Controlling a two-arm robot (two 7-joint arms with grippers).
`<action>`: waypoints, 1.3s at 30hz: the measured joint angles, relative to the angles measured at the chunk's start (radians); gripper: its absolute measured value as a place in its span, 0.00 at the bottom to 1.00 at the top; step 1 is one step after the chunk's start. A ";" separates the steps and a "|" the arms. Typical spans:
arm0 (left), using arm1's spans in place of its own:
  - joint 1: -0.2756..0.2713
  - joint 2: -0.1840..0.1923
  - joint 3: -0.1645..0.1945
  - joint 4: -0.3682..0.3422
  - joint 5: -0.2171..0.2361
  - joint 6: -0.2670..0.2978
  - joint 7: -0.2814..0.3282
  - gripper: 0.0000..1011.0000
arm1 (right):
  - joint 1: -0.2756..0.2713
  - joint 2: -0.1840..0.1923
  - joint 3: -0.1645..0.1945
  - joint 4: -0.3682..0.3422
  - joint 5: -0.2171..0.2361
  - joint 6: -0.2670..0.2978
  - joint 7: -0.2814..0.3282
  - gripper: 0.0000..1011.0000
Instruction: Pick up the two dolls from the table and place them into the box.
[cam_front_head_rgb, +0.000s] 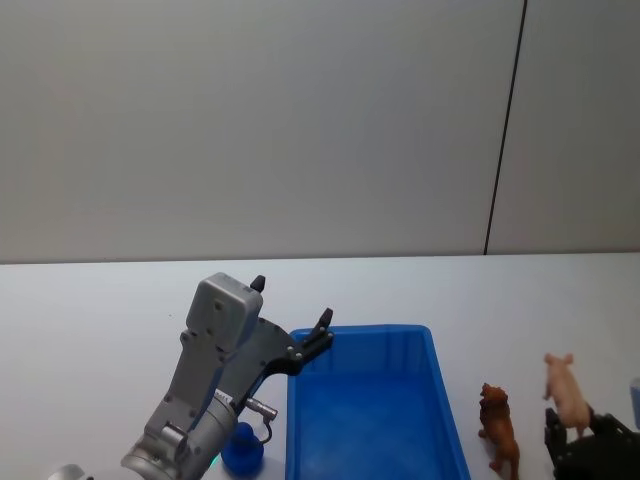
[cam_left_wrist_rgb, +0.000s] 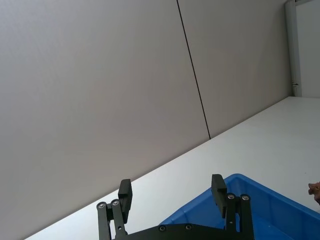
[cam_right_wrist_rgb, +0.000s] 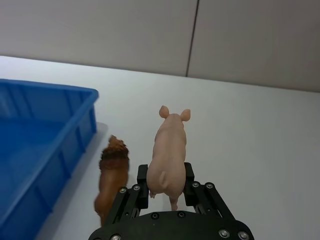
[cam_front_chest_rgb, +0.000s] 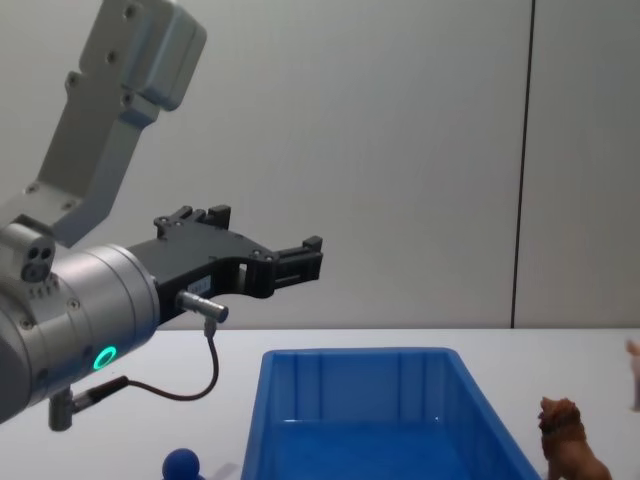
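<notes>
While the left gripper hangs in the air above the far left corner of the box, its fingers stand wide apart with nothing between them. Its arm rises from the lower left of the head view, and in the chest view the gripper points across toward the right, well above the rim.

The box is bright blue and sits on the white table straight in front of the robot. The blue doll stands on the table just beside the box's left wall, toward its near end, under the left arm. Its round head shows low in the chest view.

The lion, brown with a shaggy mane, stands upright on the table just right of the box, apart from its wall, facing away from the robot. Near it on the right, not touching, is a pink pig, also facing away.

The right gripper is low at the table's near right, behind the pig. Its fingers are narrowed against the pig's hindquarters, one on each flank. I cannot tell whether the pig's feet rest on the table or hang just above it.

Behind the table is a plain grey wall with one dark vertical seam.
</notes>
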 joint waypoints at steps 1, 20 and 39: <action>0.000 0.000 0.000 0.000 0.000 0.000 0.000 0.99 | 0.001 0.000 0.000 -0.001 0.000 -0.004 0.008 0.36; 0.000 0.000 0.000 0.000 0.000 0.000 0.000 0.99 | 0.070 -0.022 -0.022 0.010 0.000 -0.072 0.257 0.36; 0.000 0.000 0.000 0.000 0.000 0.000 0.000 0.99 | 0.188 -0.090 -0.074 0.104 -0.008 -0.088 0.527 0.75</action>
